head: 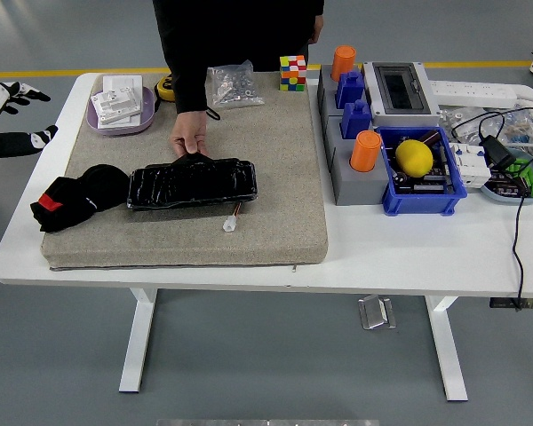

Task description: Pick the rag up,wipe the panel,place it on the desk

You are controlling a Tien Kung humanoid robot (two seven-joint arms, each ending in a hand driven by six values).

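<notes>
The black rag (pixel 75 197), with a red tag on it, lies bunched at the left end of the tan mat (pixel 275 195). Right beside it lies the glossy black panel (pixel 193 184), flat on the mat, with a short wire and white plug (pixel 231 222) at its near edge. A person at the far side rests one hand (pixel 189 140) on the panel's far edge. My left hand (pixel 4 115) hovers off the table's left edge, well apart from the rag, fingers spread and holding nothing. My right arm is out of view.
At the back of the mat are a purple tray (pixel 142 120) with white parts, a bag of screws (pixel 234 84) and a colour cube (pixel 292 72). Grey blocks with orange cylinders (pixel 365 151), a blue bin (pixel 422 200), a power strip (pixel 475 90) and cables fill the table's right side.
</notes>
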